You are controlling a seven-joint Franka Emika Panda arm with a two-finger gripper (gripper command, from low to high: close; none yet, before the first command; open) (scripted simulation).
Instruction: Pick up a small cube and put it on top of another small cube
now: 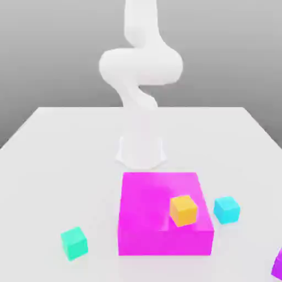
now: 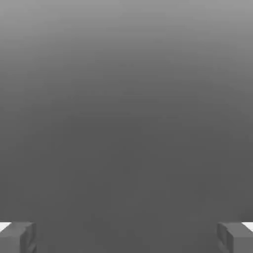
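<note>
We list the small cube [image 1: 74, 243], teal-green, resting on the bench [image 1: 55, 165] toward the exterior view's left, near the front edge and well apart from the other pieces. It is a cube, so we find no long axis; it sits flat, turned slightly so one vertical edge faces the camera.

We list another small cube [image 1: 183, 210], orange-yellow, sitting on the top face of the magenta block [image 1: 160, 220], near that block's corner toward the exterior view's right and front. It too is turned a little askew to the block's edges.

Cyan cube [image 1: 226, 209]: on the bench just beside the magenta block, at the exterior view's right. A purple piece [image 1: 277, 265] is cut off at the frame's lower right corner.

Bench: plain white, flat, matte. Backdrop: grey, unfeatured.

Arm [image 1: 140, 71]: white, rising from its base behind the magenta block.

Tool [image 2: 126, 237]: in the hand view, its two grey fingertips [image 2: 17, 237] stand spread wide apart, nothing between them.
</note>
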